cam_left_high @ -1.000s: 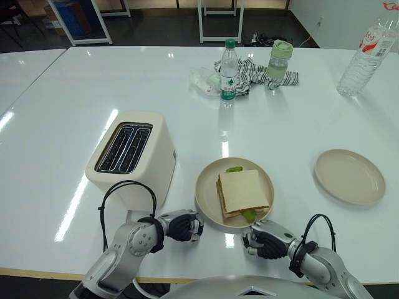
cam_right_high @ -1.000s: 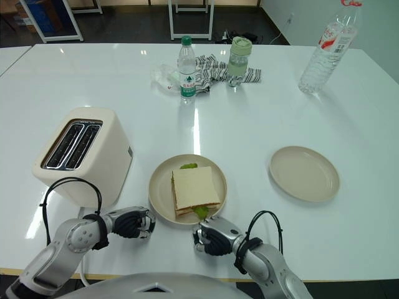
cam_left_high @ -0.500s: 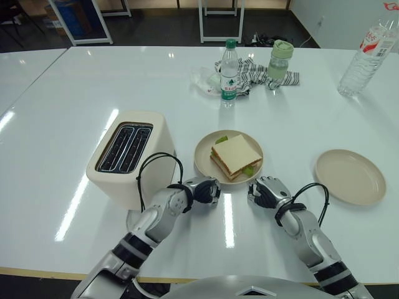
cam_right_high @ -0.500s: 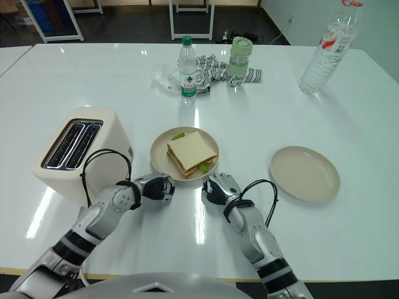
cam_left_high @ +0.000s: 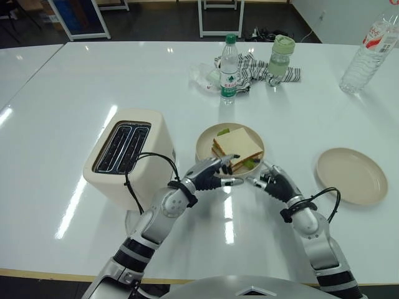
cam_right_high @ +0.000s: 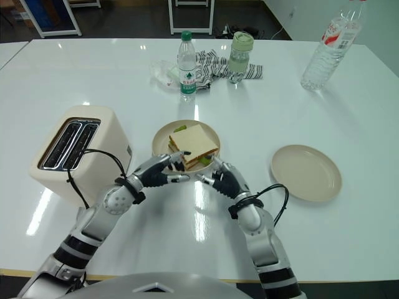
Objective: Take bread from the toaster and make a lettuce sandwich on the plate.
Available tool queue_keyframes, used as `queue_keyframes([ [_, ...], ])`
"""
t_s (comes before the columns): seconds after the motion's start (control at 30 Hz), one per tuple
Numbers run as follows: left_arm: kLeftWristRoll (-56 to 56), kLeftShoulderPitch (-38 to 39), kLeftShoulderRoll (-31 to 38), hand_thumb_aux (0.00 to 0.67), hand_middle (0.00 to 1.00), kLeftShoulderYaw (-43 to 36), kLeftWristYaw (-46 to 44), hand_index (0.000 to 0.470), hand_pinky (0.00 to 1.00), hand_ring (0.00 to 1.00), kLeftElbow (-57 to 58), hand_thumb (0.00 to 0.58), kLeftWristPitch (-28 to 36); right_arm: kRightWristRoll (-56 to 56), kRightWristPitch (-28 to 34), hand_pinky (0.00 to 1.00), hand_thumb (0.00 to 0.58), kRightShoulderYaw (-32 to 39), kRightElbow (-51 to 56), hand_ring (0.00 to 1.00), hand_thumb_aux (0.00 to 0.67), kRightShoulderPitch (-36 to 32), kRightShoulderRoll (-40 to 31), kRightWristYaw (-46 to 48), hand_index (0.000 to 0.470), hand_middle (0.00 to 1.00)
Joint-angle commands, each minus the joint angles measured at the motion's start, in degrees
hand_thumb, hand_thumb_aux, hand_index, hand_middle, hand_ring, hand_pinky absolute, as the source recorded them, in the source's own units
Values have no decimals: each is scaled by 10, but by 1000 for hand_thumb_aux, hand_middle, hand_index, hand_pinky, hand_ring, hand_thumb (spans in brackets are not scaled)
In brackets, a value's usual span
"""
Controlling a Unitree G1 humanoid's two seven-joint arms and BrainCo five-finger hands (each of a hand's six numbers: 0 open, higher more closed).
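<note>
– White bread sandwich with green lettuce (cam_left_high: 237,144) sits on the round beige plate (cam_left_high: 202,142), at three o'clock from the cream toaster (cam_left_high: 128,156).
– Are my hands holding it?
– No. My left hand (cam_left_high: 211,176) and right hand (cam_left_high: 274,181) hold nothing, uncurled, at the plate's six o'clock. A bump could tip the sandwich.

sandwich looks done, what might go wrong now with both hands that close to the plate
Both hands are open, and the left hand and right hand sit at the near rim of the plate. A nudge might slide it on the glossy table. Lettuce sticks out of the sandwich on that side, so a finger could drag it out or shift the top slice.
</note>
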Motion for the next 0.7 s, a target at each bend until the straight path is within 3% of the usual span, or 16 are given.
queue_keyframes([
  [0.03,-61,32,-83,0,0,50,90,0,0,0,8,0,-23,85,-2,0,0,-51,-14,0,0,-15,54,-34,0,0],
  [0.27,-139,25,-151,0,0,97,138,0,0,0,95,0,-76,72,-33,0,0,-35,52,0,0,-33,121,-125,0,0],
  [0.7,-223,12,-202,0,0,124,114,0,0,0,153,0,-137,58,-79,0,0,-24,113,0,0,-31,124,-167,0,0],
])
